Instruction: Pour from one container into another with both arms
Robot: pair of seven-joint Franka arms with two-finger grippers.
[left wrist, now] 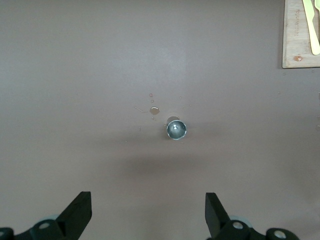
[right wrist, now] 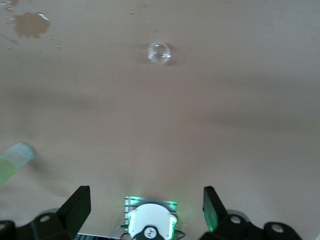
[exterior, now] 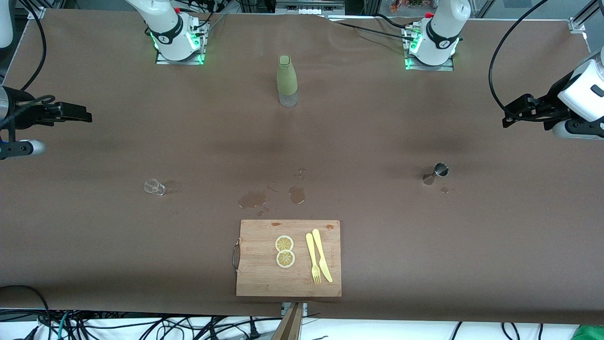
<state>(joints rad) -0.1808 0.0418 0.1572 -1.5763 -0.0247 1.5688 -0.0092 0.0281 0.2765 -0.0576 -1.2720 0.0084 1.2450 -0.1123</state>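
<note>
Nearest the front camera lies a light wooden cutting board with two lemon slices, a yellow plastic fork and a yellow plastic knife. Just farther off, brown wet spots stain the brown table. A small clear glass cup stands toward the right arm's end, and a small shiny metal measuring cup stands upright toward the left arm's end, its mouth pointing up. Farthest, between the bases, a tall green bottle stands straight, top up. The left gripper hangs over the table's end, spread wide, holding nothing. So does the right gripper. The left arm waits while the right arm moves. This could be before pouring or after; the spills hint liquid has run.
</note>
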